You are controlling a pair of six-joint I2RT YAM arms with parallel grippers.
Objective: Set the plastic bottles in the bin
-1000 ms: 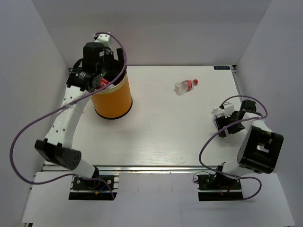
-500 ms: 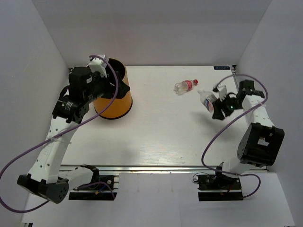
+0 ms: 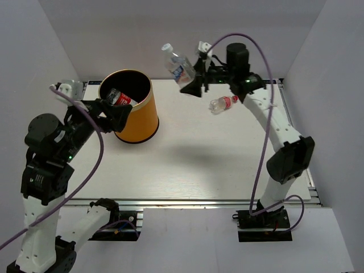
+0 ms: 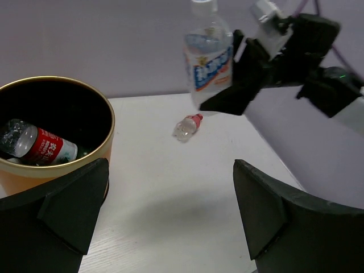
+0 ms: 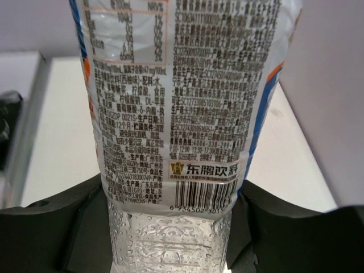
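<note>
My right gripper (image 3: 191, 84) is shut on a clear bottle with a blue-white label (image 3: 178, 64), held high above the table's back edge, to the right of the bin; the bottle fills the right wrist view (image 5: 182, 125). The orange-yellow bin (image 3: 136, 116) stands at the back left and holds a red-labelled bottle (image 3: 120, 98), also seen in the left wrist view (image 4: 42, 145). Another red-labelled bottle (image 3: 223, 103) lies on the table under the right arm. My left gripper (image 3: 116, 116) is open and empty, raised just left of the bin.
White walls close in the table on the left, back and right. The right arm stretches across the back right of the table. A purple cable loops from each arm.
My right arm has swung from the right side up and left to the back, carrying the blue-white bottle. My left arm has pulled back from over the bin, leaving a bottle inside.
</note>
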